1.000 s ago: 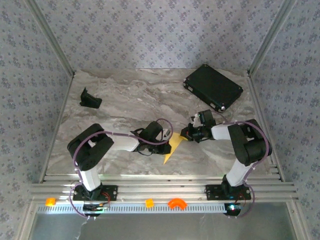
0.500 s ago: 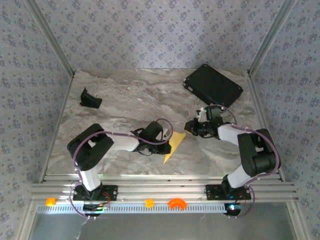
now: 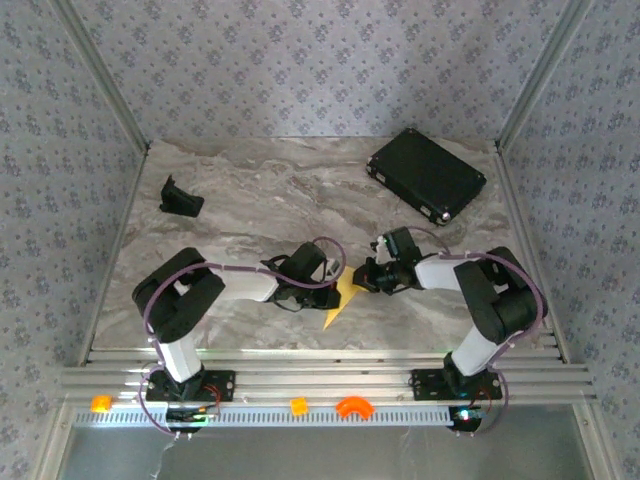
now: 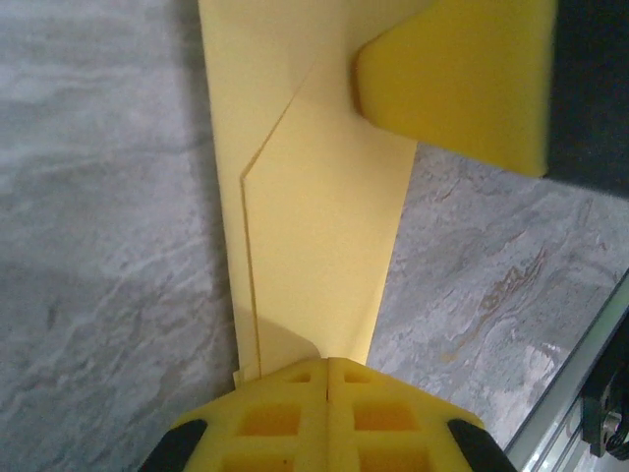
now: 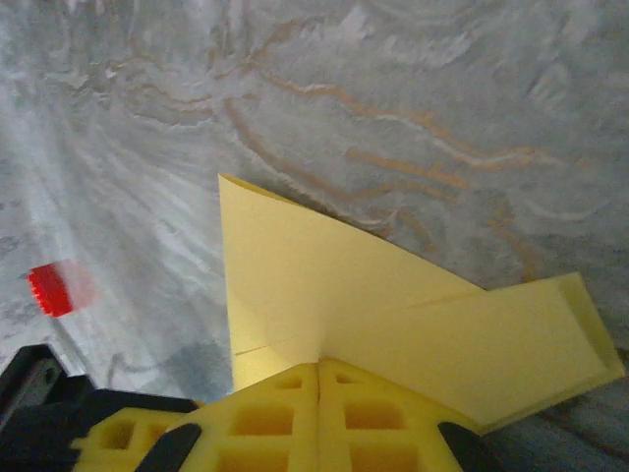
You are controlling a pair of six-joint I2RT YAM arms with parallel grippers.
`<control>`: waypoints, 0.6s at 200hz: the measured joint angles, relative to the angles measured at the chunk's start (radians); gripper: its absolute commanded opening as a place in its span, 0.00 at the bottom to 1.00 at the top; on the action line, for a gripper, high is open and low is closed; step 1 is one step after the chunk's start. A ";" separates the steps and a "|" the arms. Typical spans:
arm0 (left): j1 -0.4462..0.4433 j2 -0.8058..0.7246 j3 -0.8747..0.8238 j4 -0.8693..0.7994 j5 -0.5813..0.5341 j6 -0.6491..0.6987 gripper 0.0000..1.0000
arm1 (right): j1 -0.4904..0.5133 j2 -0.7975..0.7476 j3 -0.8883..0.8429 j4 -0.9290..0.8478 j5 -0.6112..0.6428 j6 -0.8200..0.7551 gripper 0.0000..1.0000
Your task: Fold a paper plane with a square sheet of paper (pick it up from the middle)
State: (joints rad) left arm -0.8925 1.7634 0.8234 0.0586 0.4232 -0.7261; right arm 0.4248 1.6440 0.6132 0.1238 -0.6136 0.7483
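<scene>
Paper (image 4: pixel 314 226) cut off at top edge; red block (image 5: pixel 51 290) blurred.

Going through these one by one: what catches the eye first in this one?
A folded yellow paper lies near the middle of the marble table. The left gripper and right gripper, both shut, press on it from either side. A black case sits at the far right corner.
</scene>
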 measured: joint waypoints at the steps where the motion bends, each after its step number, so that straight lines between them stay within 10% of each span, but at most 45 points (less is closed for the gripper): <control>1: 0.000 0.000 0.000 -0.001 -0.001 0.000 0.00 | 0.000 0.000 -0.001 0.002 0.000 0.000 0.00; 120: -0.032 -0.050 0.161 -0.163 0.013 -0.007 0.00 | -0.023 0.007 -0.020 0.042 -0.030 0.003 0.00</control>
State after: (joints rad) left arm -0.9245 1.7138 0.9840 -0.1040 0.4362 -0.7334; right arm 0.4023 1.6508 0.5930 0.1654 -0.6434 0.7513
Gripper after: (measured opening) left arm 0.058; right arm 0.056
